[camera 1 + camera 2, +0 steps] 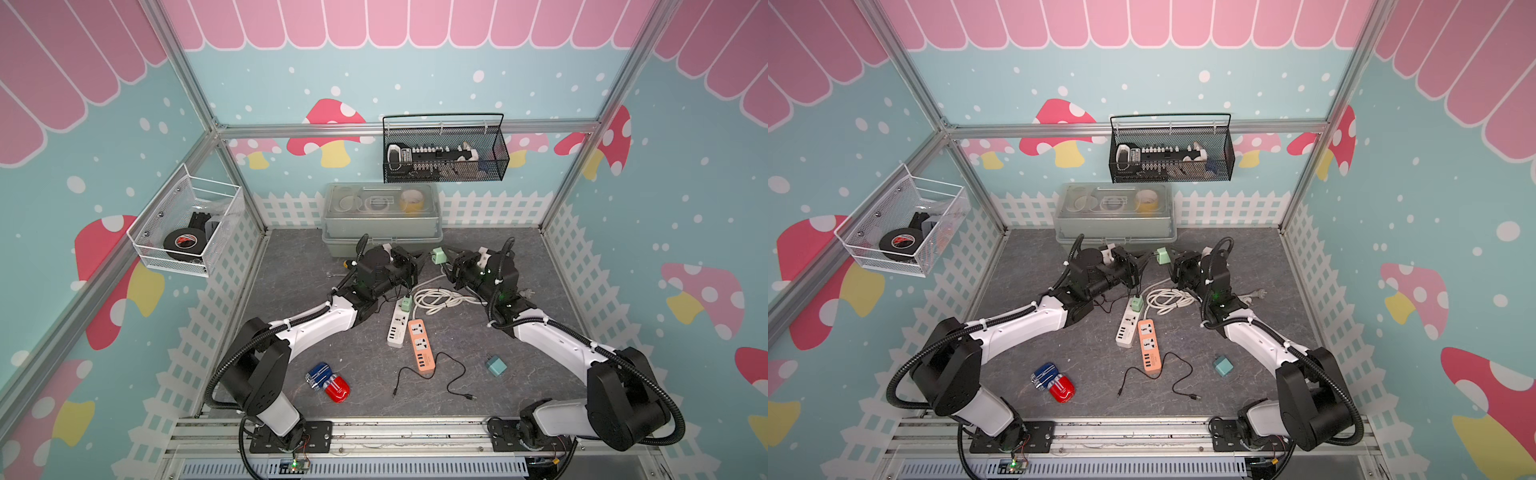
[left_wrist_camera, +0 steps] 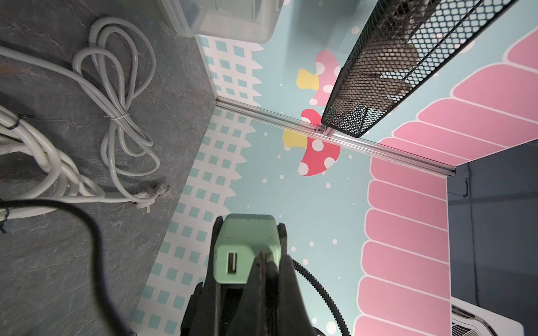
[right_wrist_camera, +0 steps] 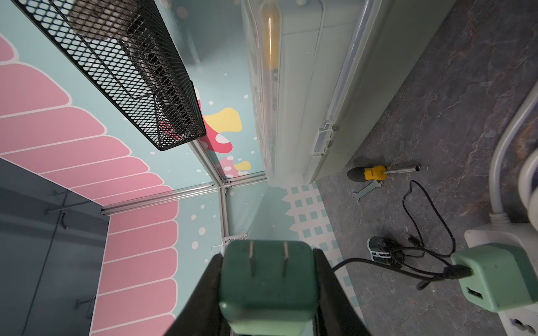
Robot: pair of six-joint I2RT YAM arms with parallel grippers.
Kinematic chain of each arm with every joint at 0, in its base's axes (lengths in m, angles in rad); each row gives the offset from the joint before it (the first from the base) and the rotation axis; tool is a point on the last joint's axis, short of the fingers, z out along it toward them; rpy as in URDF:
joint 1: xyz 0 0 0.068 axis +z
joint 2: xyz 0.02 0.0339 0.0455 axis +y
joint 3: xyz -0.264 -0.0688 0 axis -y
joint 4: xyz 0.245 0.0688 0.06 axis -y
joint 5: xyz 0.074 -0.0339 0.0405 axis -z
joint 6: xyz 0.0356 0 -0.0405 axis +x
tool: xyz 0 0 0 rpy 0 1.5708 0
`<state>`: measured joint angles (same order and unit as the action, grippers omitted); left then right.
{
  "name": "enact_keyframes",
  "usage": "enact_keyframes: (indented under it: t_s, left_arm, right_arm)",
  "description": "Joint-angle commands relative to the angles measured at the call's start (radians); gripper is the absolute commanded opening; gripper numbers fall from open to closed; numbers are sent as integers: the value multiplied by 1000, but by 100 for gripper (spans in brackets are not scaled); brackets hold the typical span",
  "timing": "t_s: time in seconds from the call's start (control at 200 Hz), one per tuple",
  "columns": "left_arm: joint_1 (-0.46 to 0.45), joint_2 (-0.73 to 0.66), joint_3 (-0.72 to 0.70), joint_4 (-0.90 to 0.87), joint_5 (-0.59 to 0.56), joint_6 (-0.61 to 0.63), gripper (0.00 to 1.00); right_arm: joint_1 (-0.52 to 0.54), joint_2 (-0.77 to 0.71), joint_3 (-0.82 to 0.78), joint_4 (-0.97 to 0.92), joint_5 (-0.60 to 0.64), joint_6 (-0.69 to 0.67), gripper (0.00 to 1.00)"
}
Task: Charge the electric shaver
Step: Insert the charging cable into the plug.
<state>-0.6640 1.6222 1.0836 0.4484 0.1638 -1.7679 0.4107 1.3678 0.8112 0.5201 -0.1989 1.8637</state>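
On the surface (image 3: 436, 116) the electric shaver (image 3: 381, 252) is seen lying, so the right hand (image 3: 267, 259) clamped on the green adapter (image 2: 247, 241) should be held dead steady while the pinched-shut left hand (image 2: 263, 261) gets squared up to the USB port (image 2: 232, 263), tbh.

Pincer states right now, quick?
Left pincer: closed; cannot tell whether it grips anything.
Right pincer: closed on the adapter.
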Motion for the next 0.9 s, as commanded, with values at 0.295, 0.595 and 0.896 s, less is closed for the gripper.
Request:
enact_keyframes:
  t_s: [0.295,0.595,0.896]
  left_arm:
    - [-11,29,16,-6,-9,15,0]
    - [-6,36,29,-22,-9,12,0]
    - [-7,27,53,-105,-15,31,0]
  right_arm:
    - [41,6,47,32,1,31,0]
    - [56,-6,33,29,1,31,0]
    - [77,7,51,27,26,15,0]
